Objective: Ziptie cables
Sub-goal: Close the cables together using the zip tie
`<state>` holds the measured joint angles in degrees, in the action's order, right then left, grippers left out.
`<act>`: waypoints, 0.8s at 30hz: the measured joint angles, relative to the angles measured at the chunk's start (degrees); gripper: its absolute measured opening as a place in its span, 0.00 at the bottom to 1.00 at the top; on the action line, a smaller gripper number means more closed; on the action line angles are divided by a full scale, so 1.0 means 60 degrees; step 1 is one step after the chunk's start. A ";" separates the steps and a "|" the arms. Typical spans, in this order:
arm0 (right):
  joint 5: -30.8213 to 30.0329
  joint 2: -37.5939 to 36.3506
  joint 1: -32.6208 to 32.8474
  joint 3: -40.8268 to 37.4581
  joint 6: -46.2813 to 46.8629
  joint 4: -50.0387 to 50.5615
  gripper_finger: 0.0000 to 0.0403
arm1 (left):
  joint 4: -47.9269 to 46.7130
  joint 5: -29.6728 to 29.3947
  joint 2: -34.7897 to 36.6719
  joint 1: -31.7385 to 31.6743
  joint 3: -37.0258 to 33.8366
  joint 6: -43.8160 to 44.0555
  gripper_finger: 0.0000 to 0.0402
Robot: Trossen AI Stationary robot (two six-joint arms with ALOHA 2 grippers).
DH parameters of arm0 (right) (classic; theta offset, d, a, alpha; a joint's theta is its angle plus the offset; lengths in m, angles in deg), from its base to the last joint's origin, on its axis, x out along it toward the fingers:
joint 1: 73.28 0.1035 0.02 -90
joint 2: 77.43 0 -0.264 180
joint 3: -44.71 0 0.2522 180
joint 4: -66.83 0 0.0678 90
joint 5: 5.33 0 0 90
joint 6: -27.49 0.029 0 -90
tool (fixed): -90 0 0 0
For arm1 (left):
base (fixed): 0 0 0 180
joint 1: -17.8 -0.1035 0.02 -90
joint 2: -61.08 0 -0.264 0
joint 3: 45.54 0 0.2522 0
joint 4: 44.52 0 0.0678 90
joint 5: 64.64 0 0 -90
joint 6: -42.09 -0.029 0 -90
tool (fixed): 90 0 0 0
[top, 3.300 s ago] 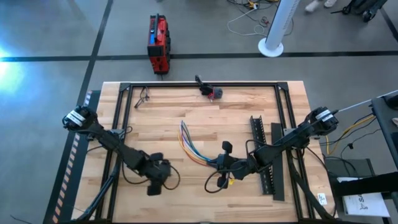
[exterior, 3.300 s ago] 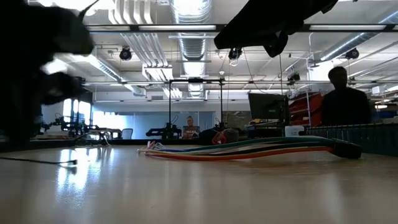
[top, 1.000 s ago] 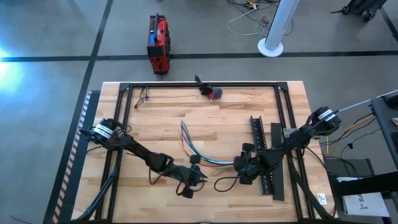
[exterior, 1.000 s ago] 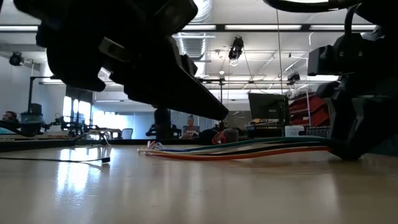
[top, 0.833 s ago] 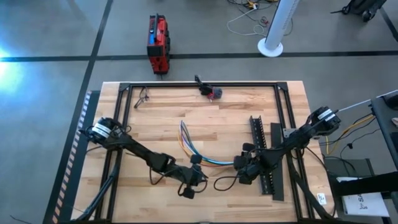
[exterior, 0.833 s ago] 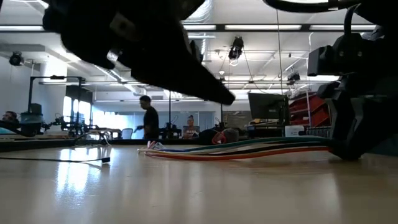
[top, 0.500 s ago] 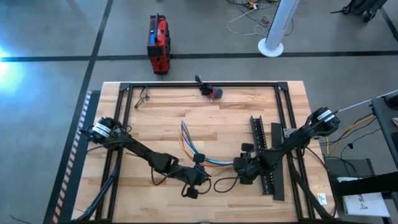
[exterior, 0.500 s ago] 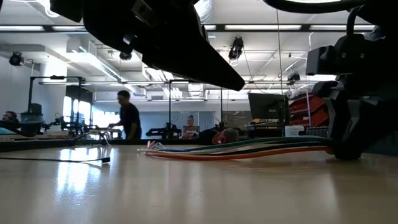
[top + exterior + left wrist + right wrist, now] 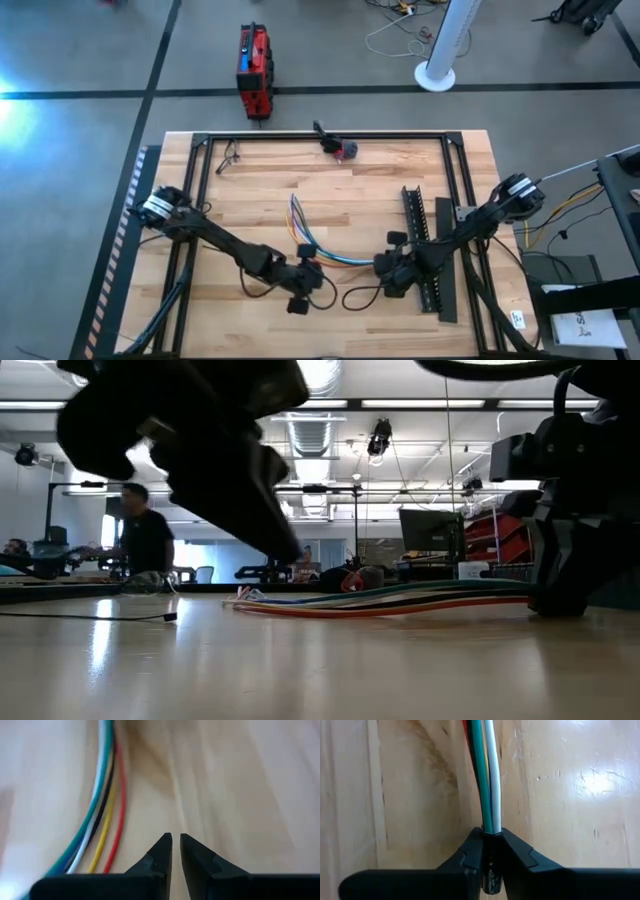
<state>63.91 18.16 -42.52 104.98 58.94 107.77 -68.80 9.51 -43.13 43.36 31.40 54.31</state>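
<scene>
The cables (image 9: 305,235) are thin coloured wires lying on the wooden table. They curve from their loose ends near the middle toward the right gripper, and also show in the low view (image 9: 390,600). My right gripper (image 9: 381,266) (image 9: 490,837) is shut on their dark end. My left gripper (image 9: 312,276) (image 9: 176,842) hovers just near-side of the cables' bend, its fingers shut to a narrow slit and touching nothing. The wires (image 9: 102,820) run beside its fingers. In the low view it is a big dark shape (image 9: 280,545) above the table. My right gripper pinches the cables' dark wrapped end (image 9: 490,851) between its two fingers, coming low from the table's right side, fingers in line with the wires. The coloured wires (image 9: 487,770) run straight out ahead and lie on the table.
A long black toothed strip (image 9: 425,250) lies just right of the right gripper. Black frame rails (image 9: 320,137) border the table. A thin black wire loops (image 9: 355,295) near the grippers. A small red-grey item (image 9: 345,150) sits at the far edge. A person (image 9: 145,550) walks in the room beyond.
My left gripper has shifted a little toward the far-right, close to the cables' bend, then back toward the left, turning as it went. The right gripper has come down and gripped the cables' dark end, and the cables have kept still. A person has walked leftward across the room behind.
</scene>
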 joint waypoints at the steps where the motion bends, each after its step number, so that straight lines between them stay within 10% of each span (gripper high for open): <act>1: 0.0017 0.0000 -0.0002 0.0149 -0.0116 0.0269 0.07 | -0.0440 0.0002 0.0171 0.0002 0.0000 0.0241 0.06; 11: -0.1541 -0.0062 0.0000 0.3124 -0.0061 0.5770 0.07 | -0.4109 0.0570 0.2054 0.0537 -0.0163 0.2128 0.06; 24: -0.3209 -0.1286 -0.0022 0.4439 0.0874 0.7901 0.07 | -0.1938 0.0483 0.2855 0.1712 -0.2170 0.3236 0.06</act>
<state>44.66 10.45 -42.65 131.62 64.18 155.17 -80.42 12.41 -26.00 53.63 18.38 73.72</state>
